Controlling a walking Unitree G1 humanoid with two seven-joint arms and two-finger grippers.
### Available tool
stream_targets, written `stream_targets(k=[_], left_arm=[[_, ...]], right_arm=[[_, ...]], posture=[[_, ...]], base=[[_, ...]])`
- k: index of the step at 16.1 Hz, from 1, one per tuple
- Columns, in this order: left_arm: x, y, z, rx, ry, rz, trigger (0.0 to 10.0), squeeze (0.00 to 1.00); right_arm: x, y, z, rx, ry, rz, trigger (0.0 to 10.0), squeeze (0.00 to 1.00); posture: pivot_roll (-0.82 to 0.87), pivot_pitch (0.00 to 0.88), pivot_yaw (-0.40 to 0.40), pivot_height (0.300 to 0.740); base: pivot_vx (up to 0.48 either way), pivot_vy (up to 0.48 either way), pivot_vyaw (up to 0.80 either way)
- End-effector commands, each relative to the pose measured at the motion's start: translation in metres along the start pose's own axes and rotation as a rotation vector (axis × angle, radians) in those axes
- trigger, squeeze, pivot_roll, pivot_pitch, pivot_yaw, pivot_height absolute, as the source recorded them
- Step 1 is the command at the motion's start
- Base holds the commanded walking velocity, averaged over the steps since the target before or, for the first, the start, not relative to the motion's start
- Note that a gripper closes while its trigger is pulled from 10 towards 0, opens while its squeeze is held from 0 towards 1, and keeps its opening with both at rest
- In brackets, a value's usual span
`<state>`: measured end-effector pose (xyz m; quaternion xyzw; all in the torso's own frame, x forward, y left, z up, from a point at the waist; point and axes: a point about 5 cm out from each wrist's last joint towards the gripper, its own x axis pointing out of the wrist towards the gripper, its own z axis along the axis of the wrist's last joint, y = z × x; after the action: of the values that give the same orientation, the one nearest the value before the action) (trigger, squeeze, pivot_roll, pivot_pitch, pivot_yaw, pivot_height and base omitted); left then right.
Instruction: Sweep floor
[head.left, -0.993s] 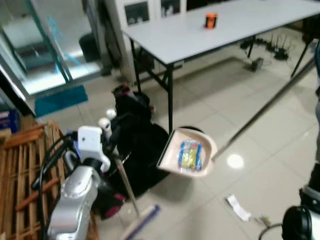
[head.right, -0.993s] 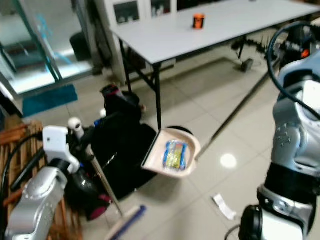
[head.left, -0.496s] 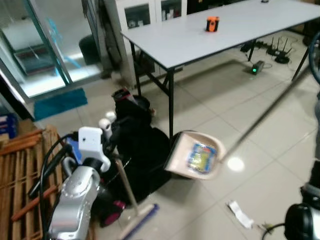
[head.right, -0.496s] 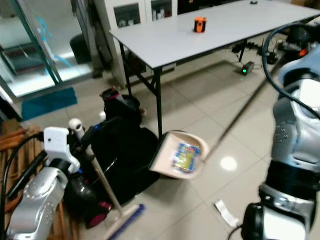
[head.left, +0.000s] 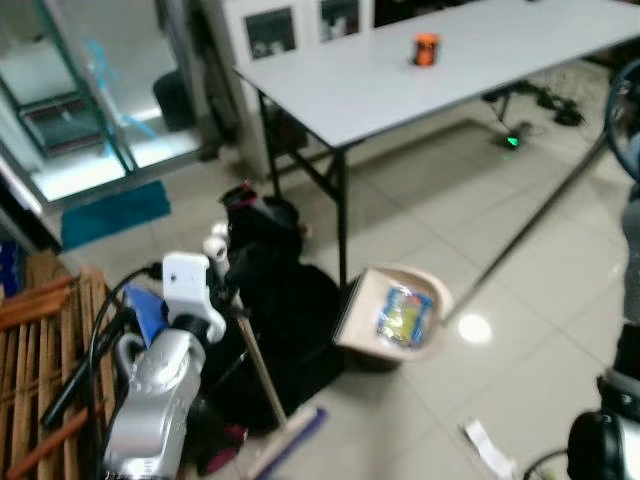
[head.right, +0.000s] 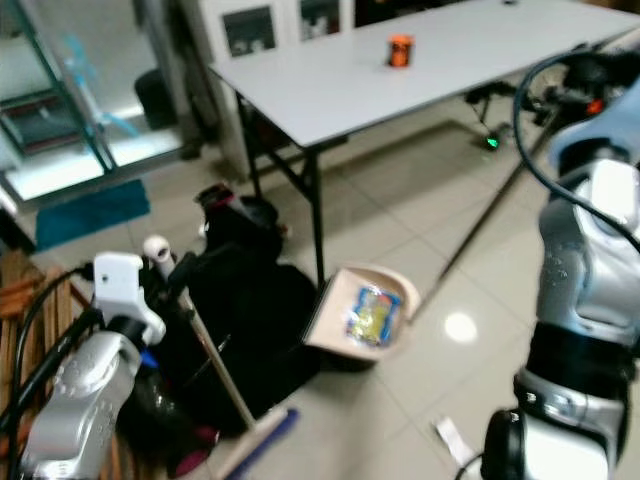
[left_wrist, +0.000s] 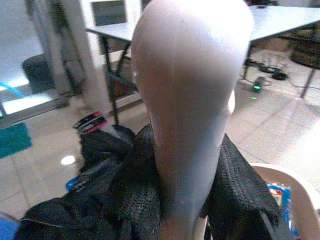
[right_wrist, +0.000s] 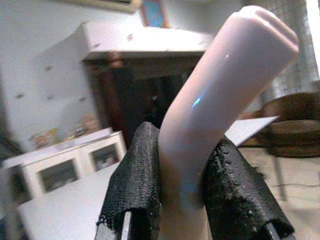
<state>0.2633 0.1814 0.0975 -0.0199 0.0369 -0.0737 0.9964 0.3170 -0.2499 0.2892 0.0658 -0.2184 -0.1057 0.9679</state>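
Left gripper clamps broom handle; right gripper clamps dustpan handle.

Left arm: silver, raised forward at the robot's lower left. Left tool: both black fingers pressed against a pale handle. Right arm: silver, upright at the right edge. Right tool: fingers clamped on a pale handle.
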Motion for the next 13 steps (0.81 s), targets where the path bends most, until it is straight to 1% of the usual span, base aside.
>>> stream_targets(k=[1, 2, 5, 8, 9, 11, 13], left_arm=[[0.0015, 0.0033, 0.0097, 0.019, -0.043, 0.018, 10.0, 0.00], [0.0028, 0.0030, 0.0117, 0.023, -0.038, 0.025, 10.0, 0.00], [0.0034, -0.0011, 0.0171, 0.069, -0.057, 0.023, 10.0, 0.00], [0.0036, -0.0019, 0.0182, 0.076, -0.059, 0.025, 10.0, 0.00], [0.0040, -0.0023, 0.0191, 0.077, -0.060, 0.026, 10.0, 0.00], [0.0041, -0.0022, 0.0187, 0.037, -0.050, 0.034, 10.0, 0.00], [0.0037, -0.0026, 0.0191, 0.040, -0.048, 0.034, 10.0, 0.00]], right_arm=[[0.0009, 0.0080, 0.0124, 0.019, -0.057, 0.040, 10.0, 0.00], [0.0005, 0.0116, 0.0105, 0.018, -0.047, 0.067, 10.0, 0.00], [-0.0008, 0.0137, 0.0084, 0.023, -0.043, 0.074, 10.0, 0.00], [-0.0011, 0.0148, 0.0073, 0.023, -0.041, 0.075, 10.0, 0.00], [-0.0011, 0.0144, 0.0070, 0.022, -0.041, 0.075, 10.0, 0.00], [-0.0009, 0.0138, 0.0066, 0.018, -0.041, 0.070, 10.0, 0.00], [-0.0001, 0.0134, 0.0060, 0.013, -0.040, 0.067, 10.0, 0.00]], posture=[[0.03, 0.000, 0.077, 0.740], [0.03, 0.000, 0.070, 0.740], [0.03, 0.000, 0.067, 0.740], [0.03, 0.000, 0.066, 0.740], [0.03, 0.000, 0.065, 0.740], [0.03, 0.000, 0.064, 0.740], [0.03, 0.000, 0.061, 0.740]], base=[[0.000, 0.000, 0.00], [0.000, 0.000, 0.00], [0.000, 0.000, 0.00], [0.000, -0.342, 0.00], [0.000, -0.375, 0.00], [0.000, 0.000, 0.00], [0.000, 0.000, 0.00]])
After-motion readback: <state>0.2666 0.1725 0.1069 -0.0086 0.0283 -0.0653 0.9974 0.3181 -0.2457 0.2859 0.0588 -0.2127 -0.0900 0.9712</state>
